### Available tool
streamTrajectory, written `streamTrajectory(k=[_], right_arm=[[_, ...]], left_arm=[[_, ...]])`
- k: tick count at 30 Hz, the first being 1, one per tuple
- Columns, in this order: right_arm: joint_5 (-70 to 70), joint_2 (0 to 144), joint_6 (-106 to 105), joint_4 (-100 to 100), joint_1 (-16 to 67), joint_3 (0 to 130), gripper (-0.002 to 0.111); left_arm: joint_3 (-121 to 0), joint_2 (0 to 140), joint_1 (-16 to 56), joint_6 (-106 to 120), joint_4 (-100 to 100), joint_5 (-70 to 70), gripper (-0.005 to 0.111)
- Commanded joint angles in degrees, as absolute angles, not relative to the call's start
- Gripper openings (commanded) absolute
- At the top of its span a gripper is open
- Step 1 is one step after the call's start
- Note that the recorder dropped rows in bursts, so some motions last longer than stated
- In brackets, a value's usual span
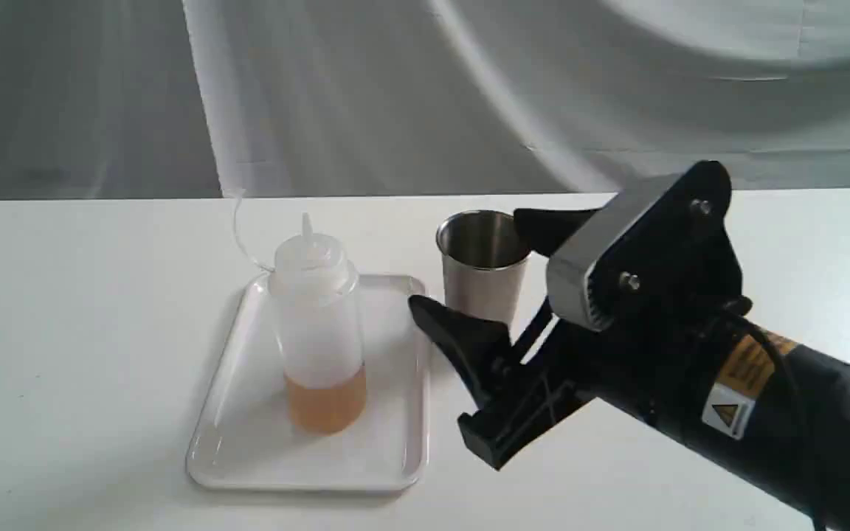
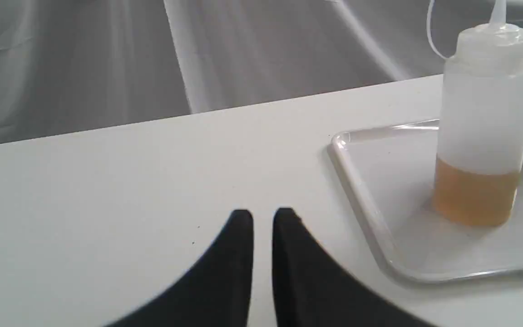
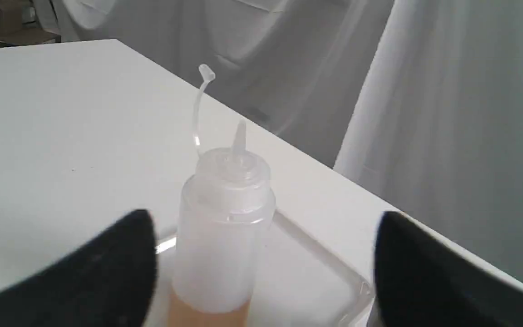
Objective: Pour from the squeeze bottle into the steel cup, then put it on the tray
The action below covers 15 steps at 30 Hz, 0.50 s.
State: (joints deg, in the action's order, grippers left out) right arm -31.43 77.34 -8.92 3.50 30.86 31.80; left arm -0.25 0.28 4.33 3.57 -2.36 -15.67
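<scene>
The squeeze bottle stands upright on the white tray, amber liquid filling its lower part and its cap strap curling up behind. Just off the tray's far right corner stands the steel cup. My right gripper hovers open to the right of the bottle, both fingers in front of the cup, holding nothing. In the right wrist view the bottle sits between and beyond the spread fingertips. My left gripper is shut and empty over bare table, left of the tray and bottle.
The white table extends wide to the left of the tray and ends at a far edge before a grey cloth backdrop. The right arm's black body fills the lower right of the exterior view.
</scene>
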Motion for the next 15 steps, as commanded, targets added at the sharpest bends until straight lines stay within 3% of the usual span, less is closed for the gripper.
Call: streamTrajectory(k=[1, 4, 5, 15], right_arm=[[-30.5, 75.2, -8.5, 3.0, 30.8, 30.5, 0.041], [-30.5, 73.4, -6.8, 2.9, 30.8, 28.9, 0.006], [-30.5, 72.8, -5.9, 2.7, 30.8, 28.3, 0.000], [-29.0, 66.2, -5.8, 1.4, 29.2, 23.0, 0.000]], left_arm=[[0.0, 0.0, 4.7, 3.5, -2.3, -15.2, 0.008], [0.0, 0.0, 4.7, 3.5, -2.3, -15.2, 0.008], [0.0, 0.0, 4.7, 3.5, -2.3, -15.2, 0.008], [0.0, 0.0, 4.7, 3.5, -2.3, -15.2, 0.008]])
